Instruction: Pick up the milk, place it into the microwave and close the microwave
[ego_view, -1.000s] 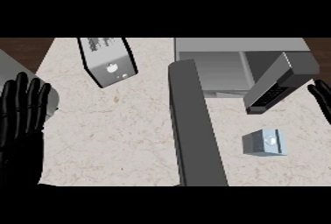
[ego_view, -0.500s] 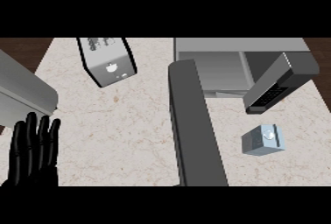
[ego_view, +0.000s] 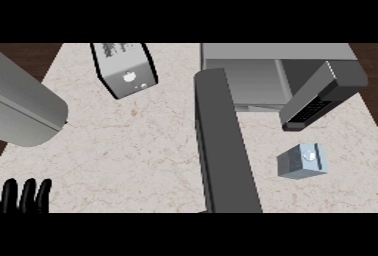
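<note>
Marble-patterned beige counter (ego_view: 140, 150) fills the view. Far right sits a grey microwave (ego_view: 251, 75), its dark open door (ego_view: 225, 150) reaching toward the near edge; no item shows inside it. Right of that door stands a small pale-blue milk carton (ego_view: 301, 161). A grey toaster stands far left. Near left, only straight black fingertips of the left hand (ego_view: 25, 195) show, holding nothing.

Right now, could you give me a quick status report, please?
Left hand open, low at counter's edge; right hand out of view. Milk untouched on counter. Microwave door open.
</note>
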